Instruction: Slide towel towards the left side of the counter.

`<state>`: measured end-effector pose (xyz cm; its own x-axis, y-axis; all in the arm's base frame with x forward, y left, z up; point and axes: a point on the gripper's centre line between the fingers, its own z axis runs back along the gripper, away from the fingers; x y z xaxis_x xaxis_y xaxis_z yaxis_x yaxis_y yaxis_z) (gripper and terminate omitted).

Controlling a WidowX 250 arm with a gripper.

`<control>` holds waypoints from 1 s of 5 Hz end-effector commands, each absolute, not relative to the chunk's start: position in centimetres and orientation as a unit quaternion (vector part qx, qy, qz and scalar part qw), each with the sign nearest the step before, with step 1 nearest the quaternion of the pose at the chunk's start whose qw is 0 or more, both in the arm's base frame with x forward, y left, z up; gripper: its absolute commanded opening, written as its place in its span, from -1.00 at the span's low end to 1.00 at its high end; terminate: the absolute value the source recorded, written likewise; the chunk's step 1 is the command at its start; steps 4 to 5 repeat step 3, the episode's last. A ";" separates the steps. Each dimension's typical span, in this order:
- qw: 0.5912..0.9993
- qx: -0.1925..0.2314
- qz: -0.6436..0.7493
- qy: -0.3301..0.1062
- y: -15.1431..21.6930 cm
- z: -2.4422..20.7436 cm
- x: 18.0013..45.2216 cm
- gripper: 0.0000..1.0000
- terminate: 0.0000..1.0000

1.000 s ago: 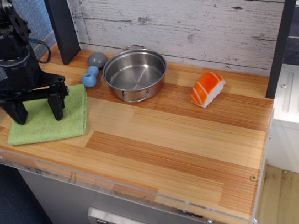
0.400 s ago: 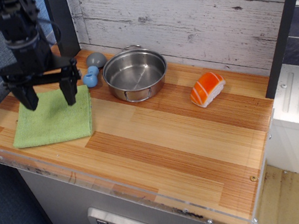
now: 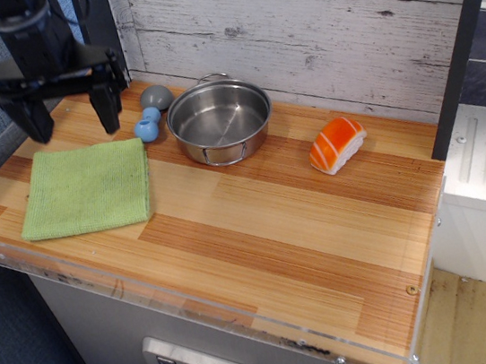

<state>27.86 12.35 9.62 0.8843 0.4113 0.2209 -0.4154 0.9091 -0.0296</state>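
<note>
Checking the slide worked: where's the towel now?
The towel lies flat at the counter's left end, left of the pot, below the open gripper.

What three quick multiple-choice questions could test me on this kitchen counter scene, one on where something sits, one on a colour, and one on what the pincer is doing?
1. Where does the towel lie on the counter?
A. Left end
B. Right end
C. Inside the pot

2. What colour is the sushi toy?
A. Blue
B. Orange and white
C. Green

3. What state is the pincer in?
A. Shut on the towel
B. Open, above the towel
C. Resting in the pot

Answers:
1. A, the green cloth lies flat at the left end, left of the steel pot.
2. B, its top is orange with white stripes.
3. B, its two fingers stand apart, holding nothing, clear of the cloth.
</note>
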 end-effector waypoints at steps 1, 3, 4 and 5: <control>0.969 0.013 0.210 -0.132 12.2 10.9 27.6 1.00 -1.00; 0.969 0.013 0.210 -0.132 12.2 10.9 27.6 1.00 1.00; 0.969 0.013 0.210 -0.132 12.2 10.9 27.6 1.00 1.00; 0.969 0.013 0.210 -0.132 12.2 10.9 27.6 1.00 1.00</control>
